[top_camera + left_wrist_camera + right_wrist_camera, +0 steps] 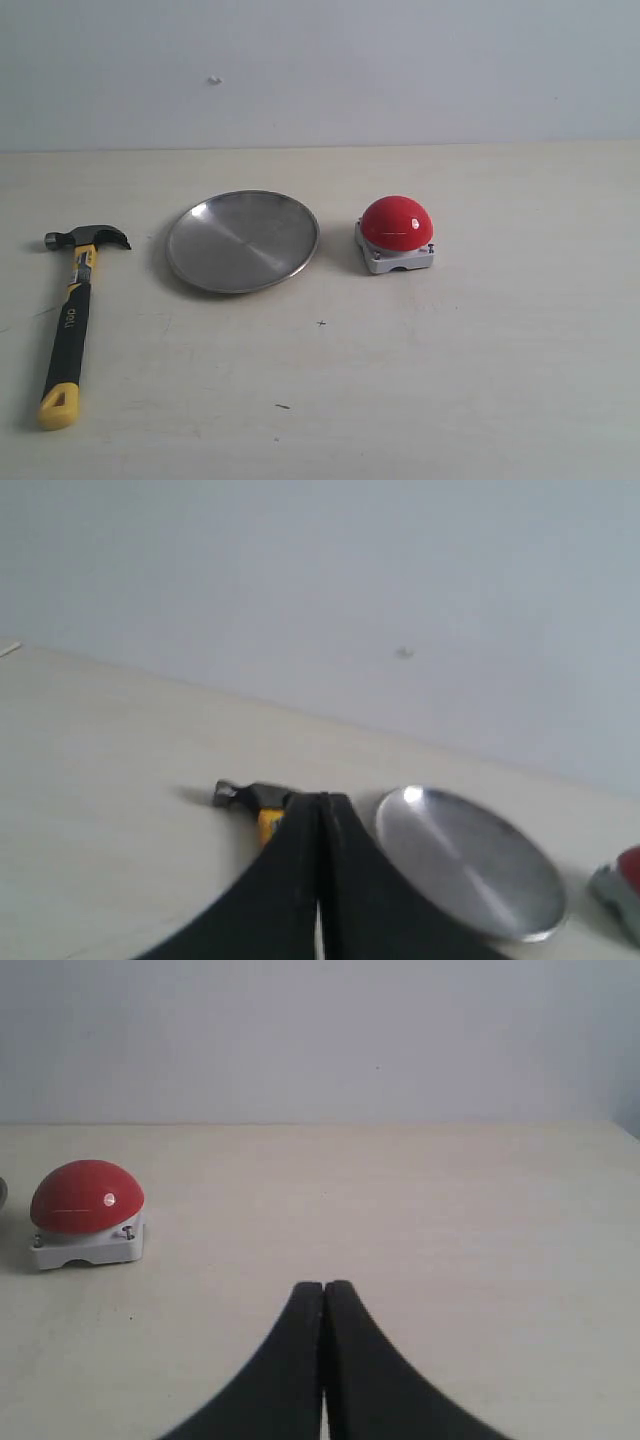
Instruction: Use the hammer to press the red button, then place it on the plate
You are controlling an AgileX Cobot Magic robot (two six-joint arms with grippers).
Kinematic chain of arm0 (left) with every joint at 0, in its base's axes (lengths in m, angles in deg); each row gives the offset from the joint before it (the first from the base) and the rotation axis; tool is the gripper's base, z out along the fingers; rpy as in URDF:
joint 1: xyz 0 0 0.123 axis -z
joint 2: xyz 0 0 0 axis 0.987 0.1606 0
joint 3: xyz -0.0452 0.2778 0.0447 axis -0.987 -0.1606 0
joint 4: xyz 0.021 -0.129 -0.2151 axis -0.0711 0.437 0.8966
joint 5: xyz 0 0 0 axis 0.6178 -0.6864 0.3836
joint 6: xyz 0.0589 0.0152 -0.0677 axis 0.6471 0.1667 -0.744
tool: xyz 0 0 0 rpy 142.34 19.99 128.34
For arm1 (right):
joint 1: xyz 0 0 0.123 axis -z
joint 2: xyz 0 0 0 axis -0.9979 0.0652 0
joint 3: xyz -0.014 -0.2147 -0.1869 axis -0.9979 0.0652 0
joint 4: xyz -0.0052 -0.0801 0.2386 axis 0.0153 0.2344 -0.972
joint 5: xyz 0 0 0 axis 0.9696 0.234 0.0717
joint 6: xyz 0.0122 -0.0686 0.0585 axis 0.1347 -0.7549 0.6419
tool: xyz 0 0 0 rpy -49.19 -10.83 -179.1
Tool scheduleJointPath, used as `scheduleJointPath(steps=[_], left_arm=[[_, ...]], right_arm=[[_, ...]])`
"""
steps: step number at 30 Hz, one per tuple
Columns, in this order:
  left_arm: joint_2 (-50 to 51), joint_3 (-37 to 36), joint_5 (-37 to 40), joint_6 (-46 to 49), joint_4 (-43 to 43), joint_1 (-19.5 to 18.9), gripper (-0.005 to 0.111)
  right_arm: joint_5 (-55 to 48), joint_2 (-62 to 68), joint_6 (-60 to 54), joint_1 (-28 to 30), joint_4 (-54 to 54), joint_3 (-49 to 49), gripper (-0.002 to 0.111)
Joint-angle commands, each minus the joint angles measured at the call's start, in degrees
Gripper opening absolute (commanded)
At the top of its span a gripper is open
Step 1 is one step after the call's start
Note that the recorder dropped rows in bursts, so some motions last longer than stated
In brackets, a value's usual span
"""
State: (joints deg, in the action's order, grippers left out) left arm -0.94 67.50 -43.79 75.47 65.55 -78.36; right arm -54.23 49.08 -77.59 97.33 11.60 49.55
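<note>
Black rubber and yellow trim mark the hammer [72,312], which lies flat towards the left edge of the table [480,380]. Its long axis runs from the far edge to the near edge: the dark head points to the far edge and the yellow butt to the near-left corner. The plate [243,240] sits just beside the head, towards the middle of the table. The red button [397,222] sits beyond the plate on its right, apart from its rim. In the left wrist view the hammer head [245,795] peeks out just past the tips of the left gripper [320,810], whose black fingers are pressed together with nothing between them. The handle is hidden behind those fingers, so we judge it runs back roughly along the gripper's line of sight. The right gripper [324,1288] is likewise closed and empty. It faces bare table, with the red button [87,1197] off to the left of its view, well apart from the hammer. We judge the left arm the nearer one. It would have to open its fingers and close them across the handle, square to that near-to-far axis.
</note>
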Motion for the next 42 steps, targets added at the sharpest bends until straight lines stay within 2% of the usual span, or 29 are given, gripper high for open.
scheduleJointPath(steps=[1, 5, 9, 13, 17, 22, 24, 26, 30, 33, 37, 40, 42], left_arm=[[-0.30, -0.02, -11.94, -6.27, 4.67, 0.07, 0.000], [-0.30, -0.02, -20.04, -12.88, 6.28, 0.07, 0.000], [-0.30, -0.02, -27.59, -12.67, 6.28, 0.07, 0.000], [1.81, 5.14, -23.92, -7.26, 12.06, 0.07, 0.000], [13.29, 13.53, -18.62, 5.79, 18.74, 0.07, 0.000], [32.82, 23.99, -8.25, 11.16, 17.93, 0.07, 0.000], [42.16, 29.07, -1.46, 12.04, 15.45, 0.07, 0.000], [51.84, 35.33, 6.85, 12.04, 12.43, 0.07, 0.000], [68.85, 49.54, 30.46, 11.28, 9.87, 0.57, 0.000], [79.32, 58.62, 41.97, 7.94, 9.04, 2.27, 0.000], [90.54, 68.70, 47.51, -1.16, 0.15, 7.51, 0.000], [97.80, 74.62, 49.89, -12.59, -12.00, 11.82, 0.000], [101.83, 77.95, 52.53, -16.93, -18.67, 13.49, 0.000]], right_arm=[[0.80, -0.31, -0.23, 0.25, 0.02, 0.27, 0.000], [0.80, -0.31, -0.23, 0.25, 0.02, 0.27, 0.000], [0.80, -0.31, -0.23, 0.25, 0.02, 0.27, 0.000], [0.80, -0.31, -0.23, 0.25, 0.02, 0.27, 0.000], [0.80, -0.31, -0.23, 0.25, 0.02, 0.27, 0.000], [0.80, -0.31, -0.23, 0.25, 0.02, 0.27, 0.000], [0.80, -0.31, -0.23, 0.25, 0.02, 0.27, 0.000], [0.80, -0.31, -0.23, 0.25, 0.02, 0.27, 0.000], [0.80, -0.31, -0.23, 0.25, 0.02, 0.27, 0.000], [0.80, -0.31, -0.23, 0.25, 0.02, 0.27, 0.000], [0.80, -0.31, -0.23, 0.25, 0.02, 0.27, 0.000], [0.80, -0.31, -0.23, 0.25, 0.02, 0.27, 0.000], [0.80, -0.31, -0.23, 0.25, 0.02, 0.27, 0.000]])
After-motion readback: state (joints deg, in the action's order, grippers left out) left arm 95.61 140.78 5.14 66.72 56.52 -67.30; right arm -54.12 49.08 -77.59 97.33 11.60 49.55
